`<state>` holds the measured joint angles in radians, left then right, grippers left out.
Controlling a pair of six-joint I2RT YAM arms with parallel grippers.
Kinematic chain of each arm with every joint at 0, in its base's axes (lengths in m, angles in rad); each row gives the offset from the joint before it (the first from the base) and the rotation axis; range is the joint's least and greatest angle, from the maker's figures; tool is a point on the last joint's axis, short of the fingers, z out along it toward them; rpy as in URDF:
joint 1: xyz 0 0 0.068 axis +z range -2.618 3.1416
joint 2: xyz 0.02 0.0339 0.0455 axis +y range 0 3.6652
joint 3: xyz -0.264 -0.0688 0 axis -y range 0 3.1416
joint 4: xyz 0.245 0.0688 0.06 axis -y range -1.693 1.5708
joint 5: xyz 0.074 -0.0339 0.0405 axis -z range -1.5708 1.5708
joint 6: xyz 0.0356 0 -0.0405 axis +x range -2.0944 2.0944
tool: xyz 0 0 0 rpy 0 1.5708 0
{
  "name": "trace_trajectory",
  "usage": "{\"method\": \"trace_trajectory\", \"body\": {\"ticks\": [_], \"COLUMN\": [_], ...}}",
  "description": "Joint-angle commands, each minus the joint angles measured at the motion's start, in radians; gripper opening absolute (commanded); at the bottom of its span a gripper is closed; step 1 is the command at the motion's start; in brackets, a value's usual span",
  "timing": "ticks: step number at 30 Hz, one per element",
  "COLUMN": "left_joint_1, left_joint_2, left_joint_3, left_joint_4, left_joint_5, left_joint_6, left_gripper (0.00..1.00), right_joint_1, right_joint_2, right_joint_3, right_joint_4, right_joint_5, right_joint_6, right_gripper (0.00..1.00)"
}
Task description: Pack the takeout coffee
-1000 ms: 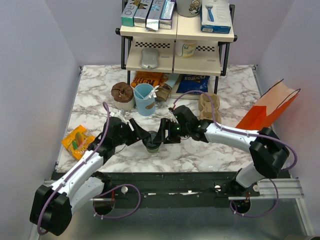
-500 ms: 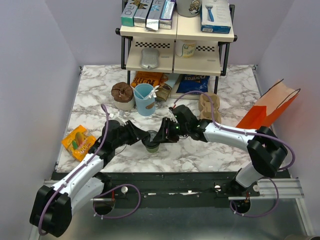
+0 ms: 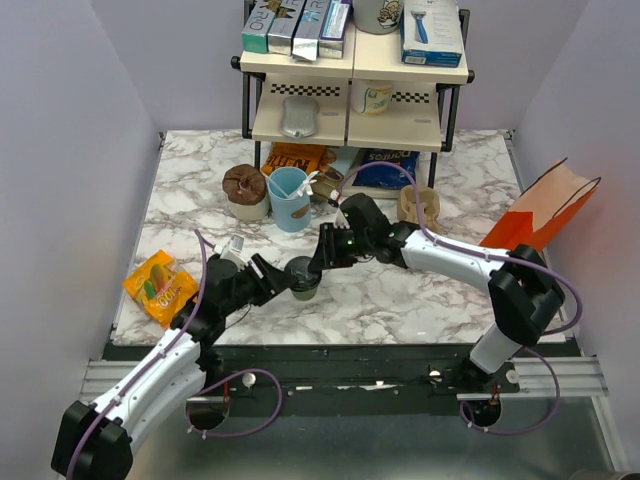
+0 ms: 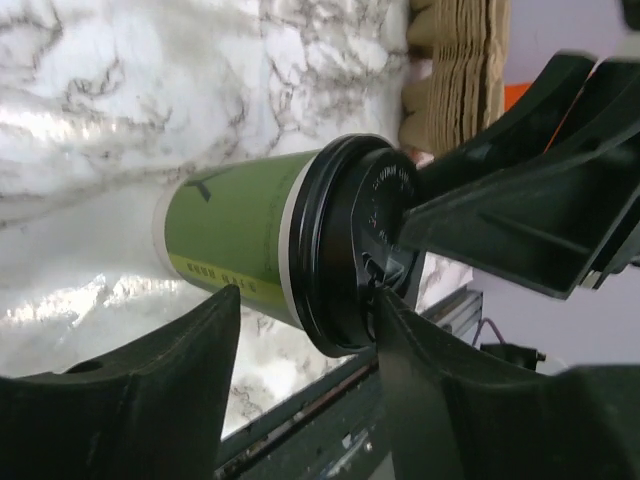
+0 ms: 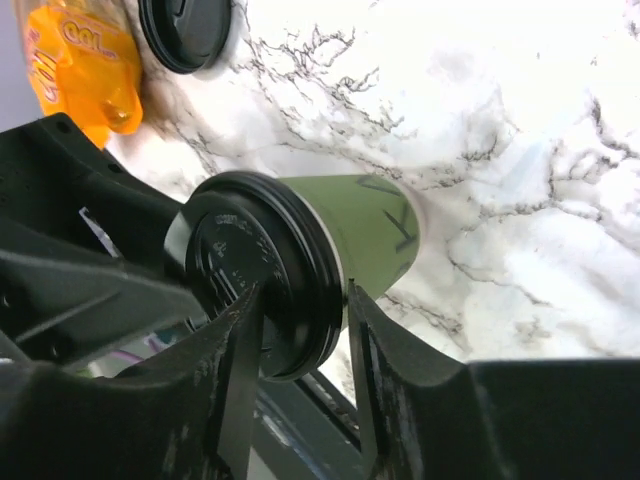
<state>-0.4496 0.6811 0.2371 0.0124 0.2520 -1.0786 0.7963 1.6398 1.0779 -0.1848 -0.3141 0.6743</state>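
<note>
Both tools low beside takeout coffee

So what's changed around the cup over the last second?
The cup shifted slightly away from the near edge. The right gripper narrowed onto its lid rim, its arm swinging the same way. The left gripper stays at the cup while its arm drew back. Everything else is unchanged.

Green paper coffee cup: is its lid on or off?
On. The round black plastic lid sits pressed over the rim of the olive-green paper cup.
</note>
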Motion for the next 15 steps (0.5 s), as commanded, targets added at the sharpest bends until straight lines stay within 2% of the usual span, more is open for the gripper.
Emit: {"method": "trace_trajectory", "body": {"ticks": [1,6,7,11,15], "left_joint_1": [-0.029,-0.031,-0.031,-0.029,-0.031], "left_joint_2": [-0.028,0.001,0.008,0.014,0.000], "left_joint_3": [0.011,0.080,0.088,0.125,0.168], "left_joint_4": [-0.218,-0.216,-0.210,-0.219,-0.259], "left_joint_5": [0.047,0.030,0.029,0.021,-0.014], "left_joint_6": [0.017,0.042,0.045,0.060,0.077], "left_gripper": [0.70,0.84,0.88,0.97,0.99], "right_joint_1": [-0.020,-0.020,-0.020,-0.020,-0.020], "right_joint_2": [0.064,0.078,0.077,0.065,0.032], "right_joint_3": [0.068,0.122,0.134,0.160,0.165], "right_joint_4": [-0.192,-0.228,-0.229,-0.242,-0.223], "right_joint_5": [0.132,0.067,0.061,0.050,0.043], "right_joint_6": [-0.182,-0.208,-0.211,-0.200,-0.165], "right_gripper": [0.49,0.57,0.62,0.71,0.76]}}
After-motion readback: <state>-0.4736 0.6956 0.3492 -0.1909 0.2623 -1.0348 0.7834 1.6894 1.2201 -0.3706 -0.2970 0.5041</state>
